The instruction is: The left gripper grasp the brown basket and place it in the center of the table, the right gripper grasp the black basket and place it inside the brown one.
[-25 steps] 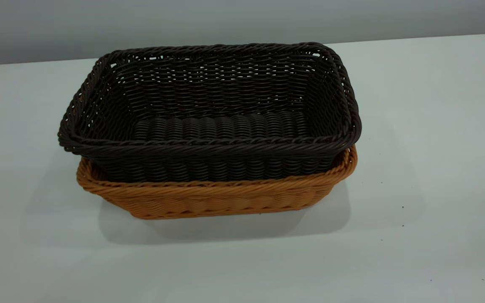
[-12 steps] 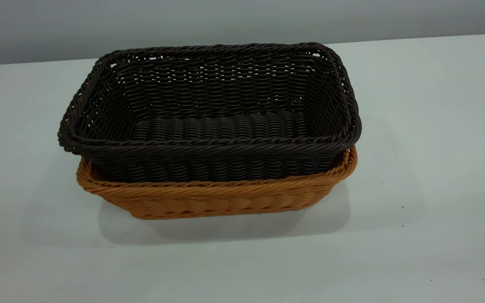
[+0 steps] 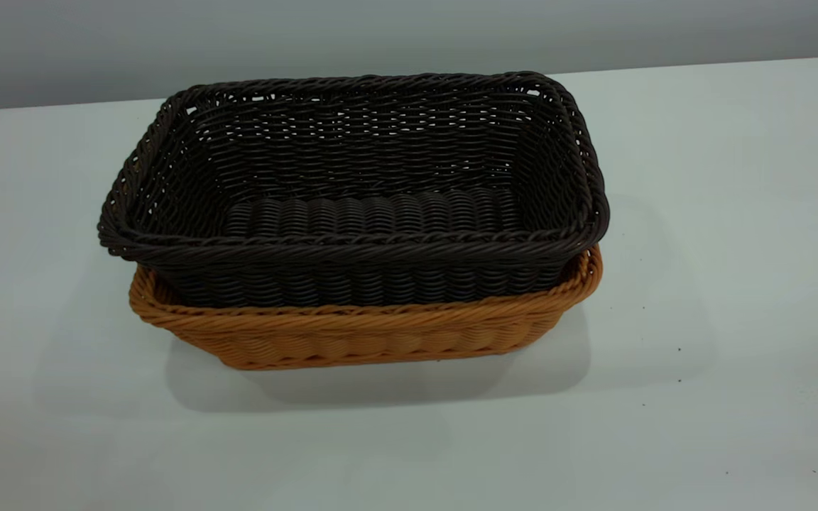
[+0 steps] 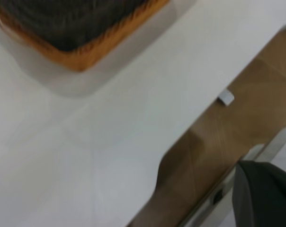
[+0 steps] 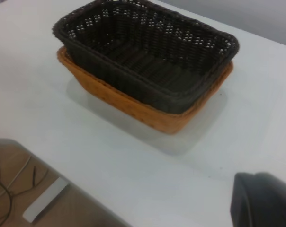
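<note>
The dark brown-black woven wicker basket (image 3: 352, 191) is already nested in the orange-tan wicker basket (image 3: 359, 337) mid-frame on the white table (image 3: 735, 284), so arms are best kept clear. Neither gripper's jaws can be made out. Nothing is changed from the earlier frames.

The black basket (image 3: 352, 191) sits nested inside the brown basket (image 3: 366, 333), its rim standing above the brown basket's rim and overhanging it at the exterior view's left. The pair rests on the desk (image 3: 735, 284), near the middle and toward its far edge, with bare desk on both sides and in front.
</note>
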`<state>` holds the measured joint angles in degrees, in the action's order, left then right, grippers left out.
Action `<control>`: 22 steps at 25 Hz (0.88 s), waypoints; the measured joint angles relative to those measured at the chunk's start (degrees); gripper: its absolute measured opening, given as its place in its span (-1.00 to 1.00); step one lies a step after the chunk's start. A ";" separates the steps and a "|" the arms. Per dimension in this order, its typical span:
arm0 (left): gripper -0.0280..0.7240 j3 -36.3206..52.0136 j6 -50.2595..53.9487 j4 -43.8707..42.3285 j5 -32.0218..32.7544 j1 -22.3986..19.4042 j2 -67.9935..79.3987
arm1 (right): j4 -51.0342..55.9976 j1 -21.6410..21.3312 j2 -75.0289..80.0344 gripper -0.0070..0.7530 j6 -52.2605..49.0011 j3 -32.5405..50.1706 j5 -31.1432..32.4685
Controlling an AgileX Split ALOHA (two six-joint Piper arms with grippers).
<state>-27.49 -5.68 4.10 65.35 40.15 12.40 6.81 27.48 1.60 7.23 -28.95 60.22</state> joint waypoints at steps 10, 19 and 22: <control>-0.93 0.57 -0.50 0.00 -1.64 0.00 -5.93 | 1.54 0.00 -0.06 -0.97 -0.29 0.69 -0.03; -0.93 1.73 -0.46 0.04 -3.74 0.00 -5.93 | 1.29 0.00 -0.06 -0.97 -0.68 1.27 0.51; -0.93 1.73 -0.41 0.04 -3.74 0.00 -5.93 | 0.44 0.00 -0.06 -0.97 -1.93 1.27 0.51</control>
<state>-25.76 -6.09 4.14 61.61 40.15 6.47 7.25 27.48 1.54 5.30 -27.68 60.73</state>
